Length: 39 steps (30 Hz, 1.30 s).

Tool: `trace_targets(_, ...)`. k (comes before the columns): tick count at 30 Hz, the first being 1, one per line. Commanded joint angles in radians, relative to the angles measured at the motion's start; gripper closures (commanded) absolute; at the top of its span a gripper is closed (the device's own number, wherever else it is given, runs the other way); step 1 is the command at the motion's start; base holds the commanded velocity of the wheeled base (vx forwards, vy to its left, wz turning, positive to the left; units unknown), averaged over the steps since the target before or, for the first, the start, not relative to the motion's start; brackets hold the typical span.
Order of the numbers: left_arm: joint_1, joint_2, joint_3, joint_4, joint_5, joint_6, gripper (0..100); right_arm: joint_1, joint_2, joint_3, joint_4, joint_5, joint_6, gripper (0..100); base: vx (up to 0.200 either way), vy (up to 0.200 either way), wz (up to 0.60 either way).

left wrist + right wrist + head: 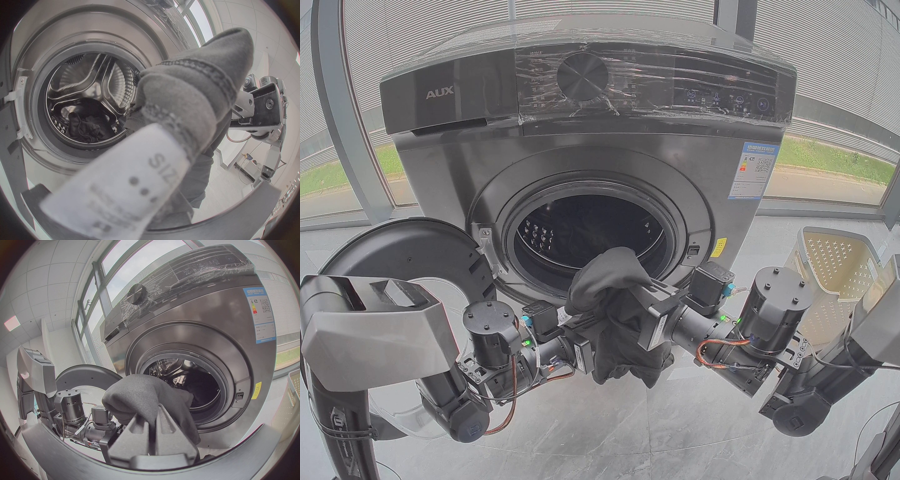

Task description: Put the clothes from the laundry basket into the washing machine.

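- Dark grey cloth, 1 garment [612,312], hangs in front of the washing machine [581,144], just below the lip of the drum opening [587,231] and off the floor.
- My right gripper [153,415] is clamped narrow on a fold of it; the cloth bulges up over the tips and hides them in the head view.
- My left gripper [578,328] is buried in the same garment from the other side, and it is nearly closed.
- In the left wrist view, a white label [125,181] on the garment sits right in front of the lens, blurred, but leaves most of the lower drum rim in view.
- Inside the drum I can make out a dark heap of clothes [86,126] on the bottom. How many pieces it holds is hard to tell.
- On my left, the door [406,250] is swung fully open. My left arm covers its lower half.
- To my right, the laundry basket [837,275] stands beside the machine, its lower part cut off by my right arm.
- Open room: the drum mouth above the garment is unobstructed, and bare tiled floor lies under the 2 grippers.
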Motion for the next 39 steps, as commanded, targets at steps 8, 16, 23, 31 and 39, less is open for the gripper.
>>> trace_targets(8,-0.001,-0.096,0.075,-0.001,0.007,0.008,100,-0.011,-0.001,0.016,0.0,-0.003,0.014,100,0.0,0.0,0.0)
trace_targets(16,-0.006,-0.231,0.185,0.001,0.018,0.011,100,-0.019,-0.004,0.011,0.006,-0.003,0.011,100,0.0,0.0,0.0)
trace_targets(23,-0.043,-0.319,0.23,0.004,0.019,0.009,100,-0.019,-0.012,0.008,0.006,-0.003,0.013,100,0.0,0.0,0.0)
trace_targets(31,-0.047,-0.348,0.24,0.001,0.036,0.011,100,-0.019,-0.023,0.006,0.003,-0.003,0.013,100,0.0,0.0,0.0)
trace_targets(39,-0.05,-0.429,0.276,0.001,0.036,0.011,100,-0.068,-0.056,0.016,0.006,-0.003,0.014,100,0.0,0.0,0.0)
